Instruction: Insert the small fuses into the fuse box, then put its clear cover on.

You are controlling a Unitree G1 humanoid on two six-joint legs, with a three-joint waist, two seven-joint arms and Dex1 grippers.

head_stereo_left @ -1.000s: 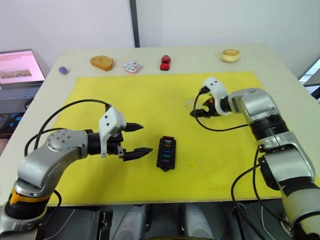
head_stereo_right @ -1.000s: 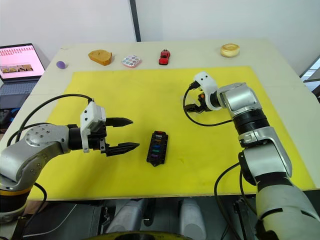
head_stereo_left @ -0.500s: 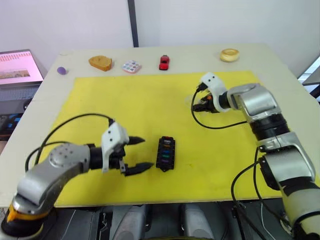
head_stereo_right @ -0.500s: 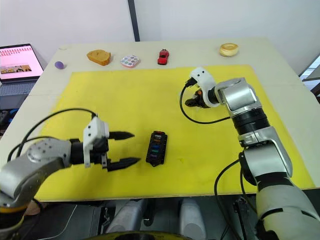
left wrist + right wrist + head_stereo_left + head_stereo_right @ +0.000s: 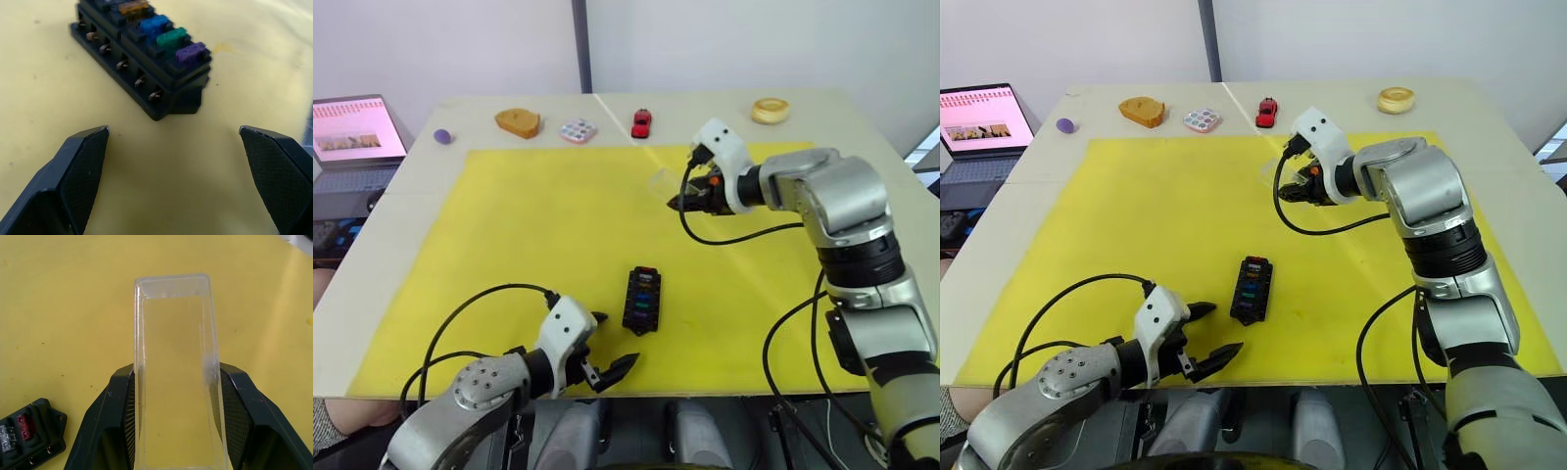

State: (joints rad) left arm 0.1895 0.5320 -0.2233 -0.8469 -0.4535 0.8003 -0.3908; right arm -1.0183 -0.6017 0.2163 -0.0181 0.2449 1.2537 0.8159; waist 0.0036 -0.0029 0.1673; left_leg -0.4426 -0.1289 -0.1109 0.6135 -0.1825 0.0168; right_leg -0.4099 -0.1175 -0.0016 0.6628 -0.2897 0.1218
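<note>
Clear cover (image 5: pixel 175 377) pinched lengthwise in right tool (image 5: pixel 176 431); left tool (image 5: pixel 181 171) gapes wide.

Looked like a robotics lab or test room: plain white walls, a pale beige table (image 5: pixel 372 284) under a yellow rectangular mat (image 5: pixel 558 225), an open laptop with a pink screen (image 5: pixel 357 129), cabled silver arms, scattered small props along the far edge.
</note>
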